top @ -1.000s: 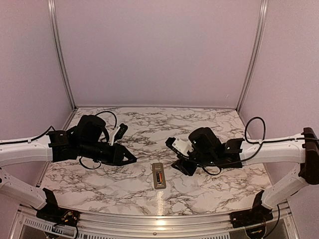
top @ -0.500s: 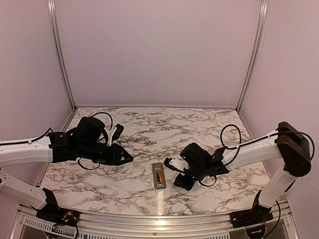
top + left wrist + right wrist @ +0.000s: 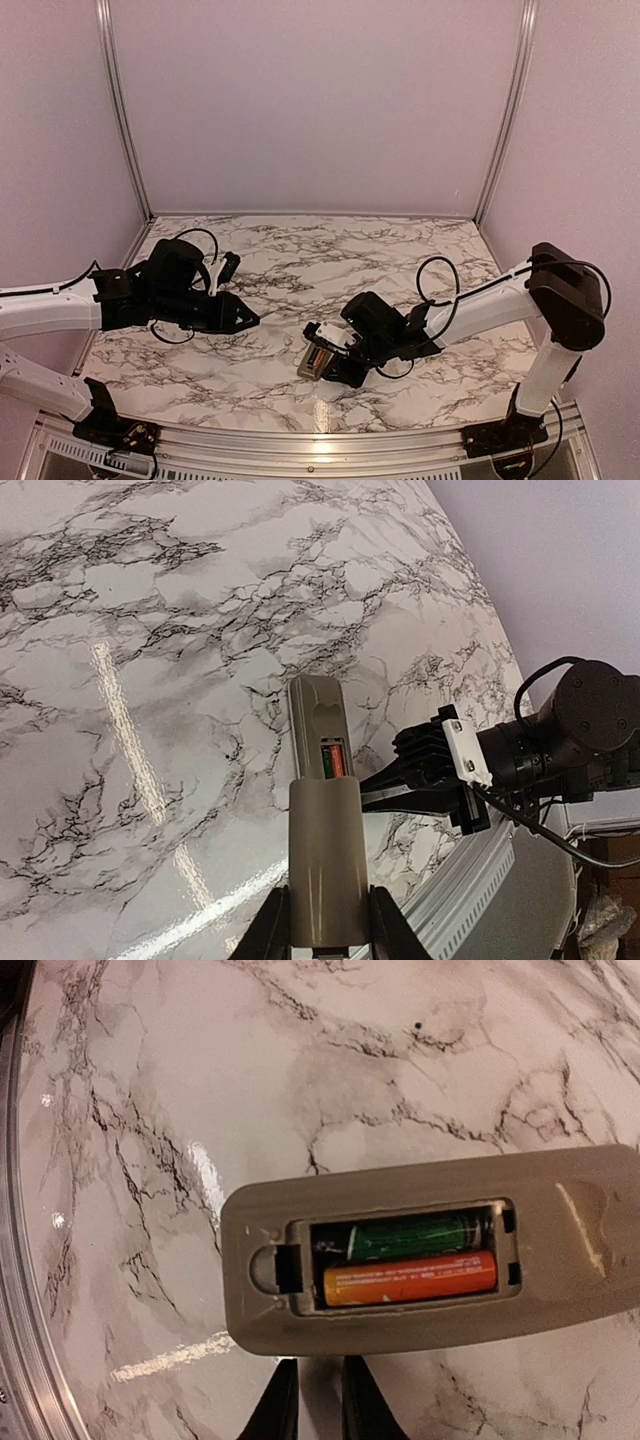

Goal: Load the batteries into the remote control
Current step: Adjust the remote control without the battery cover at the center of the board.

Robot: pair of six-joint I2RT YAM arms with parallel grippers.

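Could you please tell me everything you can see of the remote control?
The remote control lies back-up on the marble table, a slim grey-beige plastic body. Its battery recess is open, holding a green battery above an orange one. The right gripper is beside it; contact is unclear.

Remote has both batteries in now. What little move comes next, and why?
Probably the left gripper should carry its grey cover toward the remote's open recess: the orange battery and green battery already lie inside, and nothing covers them.

Top view high behind bases; both wrist views close, sharing remote control (image 3: 420, 1260) on marble table (image 3: 270, 375).
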